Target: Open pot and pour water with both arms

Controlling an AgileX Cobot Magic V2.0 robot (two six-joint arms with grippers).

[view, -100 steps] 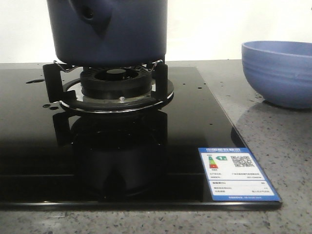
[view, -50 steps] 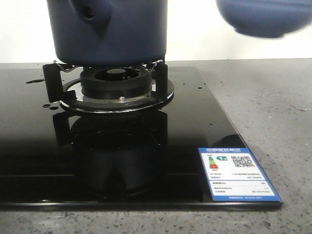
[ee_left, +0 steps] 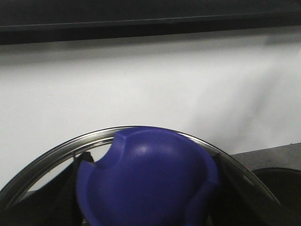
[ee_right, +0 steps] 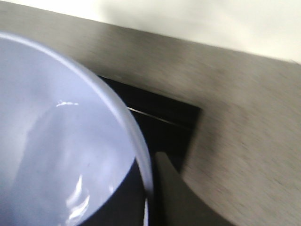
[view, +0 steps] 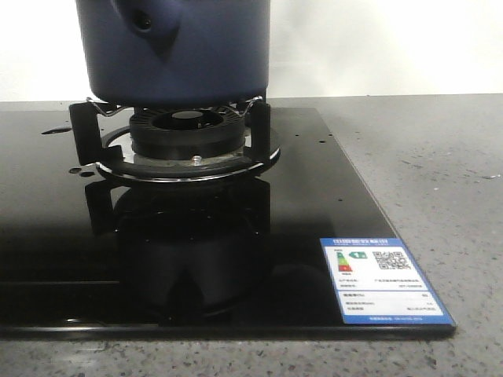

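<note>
Gone from the front view since a moment ago, the periwinkle bowl (ee_right: 61, 141) now fills the right wrist view. The navy pot (view: 177, 47) sits on the burner (view: 187, 133). A blue knob (ee_left: 146, 183) fills the left wrist view. Neither gripper's state shows.

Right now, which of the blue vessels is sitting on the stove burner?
The dark navy pot, resting on the burner's black supports in the front view. The lighter periwinkle bowl shows only in the right wrist view, not on the burner.
</note>
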